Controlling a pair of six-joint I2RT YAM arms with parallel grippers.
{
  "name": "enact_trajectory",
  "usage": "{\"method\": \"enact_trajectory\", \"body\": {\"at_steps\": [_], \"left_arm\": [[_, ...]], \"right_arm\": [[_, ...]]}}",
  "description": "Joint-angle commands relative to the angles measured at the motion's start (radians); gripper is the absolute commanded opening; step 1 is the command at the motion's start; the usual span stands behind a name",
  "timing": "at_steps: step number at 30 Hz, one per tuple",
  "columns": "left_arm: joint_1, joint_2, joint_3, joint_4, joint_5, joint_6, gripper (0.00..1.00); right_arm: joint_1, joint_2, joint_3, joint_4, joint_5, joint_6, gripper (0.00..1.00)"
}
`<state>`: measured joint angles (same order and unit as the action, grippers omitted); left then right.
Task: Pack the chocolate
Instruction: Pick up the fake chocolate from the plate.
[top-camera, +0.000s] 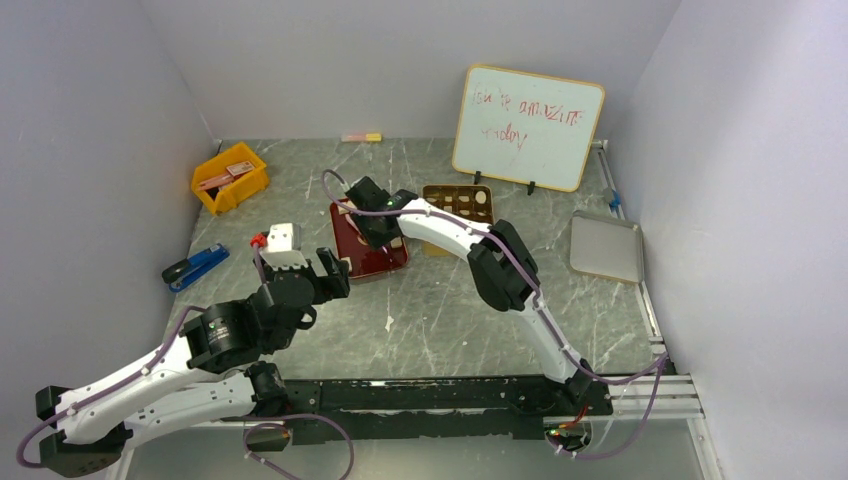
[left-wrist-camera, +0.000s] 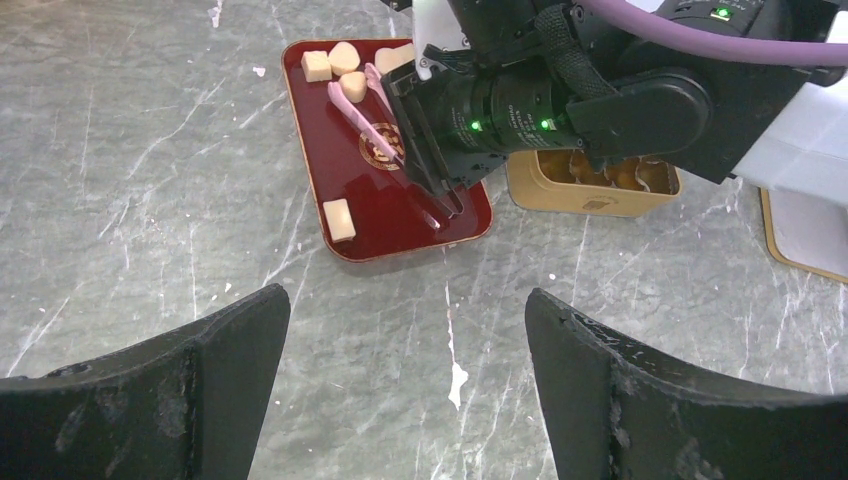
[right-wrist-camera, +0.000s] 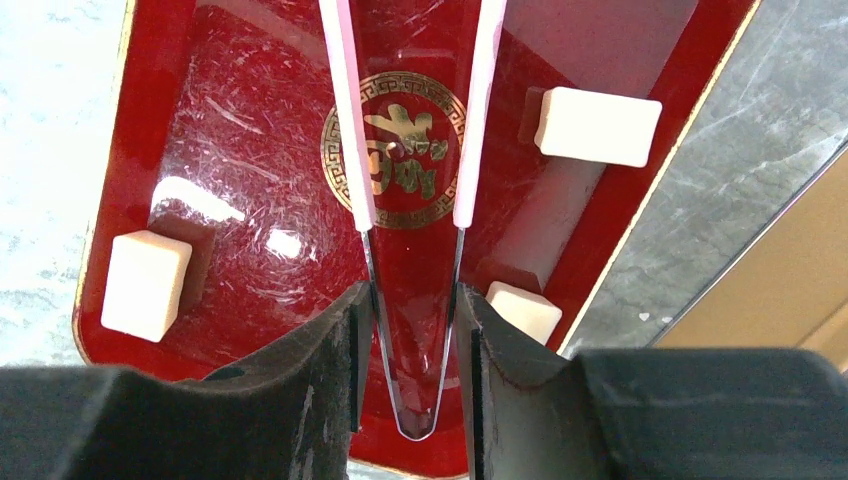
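The chocolate pieces (right-wrist-camera: 598, 125) are pale tan cubes lying in a dark red tray (right-wrist-camera: 250, 150). Two more sit at its left (right-wrist-camera: 146, 284) and beside my finger (right-wrist-camera: 522, 308). My right gripper (right-wrist-camera: 412, 320) is shut on pink-armed metal tongs (right-wrist-camera: 348, 120) and holds them over the tray; their tips are out of that view. In the left wrist view the tongs (left-wrist-camera: 365, 115) reach toward pieces (left-wrist-camera: 345, 57) at the tray's far end, and one piece (left-wrist-camera: 340, 219) lies near. My left gripper (left-wrist-camera: 405, 340) is open and empty above the table, short of the tray (top-camera: 385, 262).
A gold tin (top-camera: 455, 205) with compartments stands just right of the tray. A whiteboard (top-camera: 528, 125) stands at the back, a grey lid (top-camera: 606, 246) at the right, a yellow bin (top-camera: 230, 178) and a blue stapler (top-camera: 195, 266) at the left.
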<state>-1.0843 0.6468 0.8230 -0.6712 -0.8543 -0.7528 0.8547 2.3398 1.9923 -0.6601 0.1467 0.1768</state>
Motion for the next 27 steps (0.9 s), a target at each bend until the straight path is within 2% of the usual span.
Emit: {"method": "enact_trajectory", "body": {"at_steps": [1,11,19,27], "left_arm": [[-0.005,-0.005,0.015,0.017,-0.02,0.004,0.92],[-0.005,-0.004,0.013,0.028,-0.024,0.012,0.93],[-0.005,0.005,0.008,0.041,-0.017,0.009,0.93],[-0.005,0.007,0.022,0.027,-0.02,0.004,0.93]], "right_arm": [[0.002,0.021,0.078,-0.01,0.004,-0.012,0.39],[-0.009,0.062,0.126,-0.032,0.008,-0.019,0.36],[-0.016,0.02,0.07,-0.015,0.013,-0.016,0.17],[-0.017,-0.062,0.006,0.009,0.02,-0.007,0.09]]}}
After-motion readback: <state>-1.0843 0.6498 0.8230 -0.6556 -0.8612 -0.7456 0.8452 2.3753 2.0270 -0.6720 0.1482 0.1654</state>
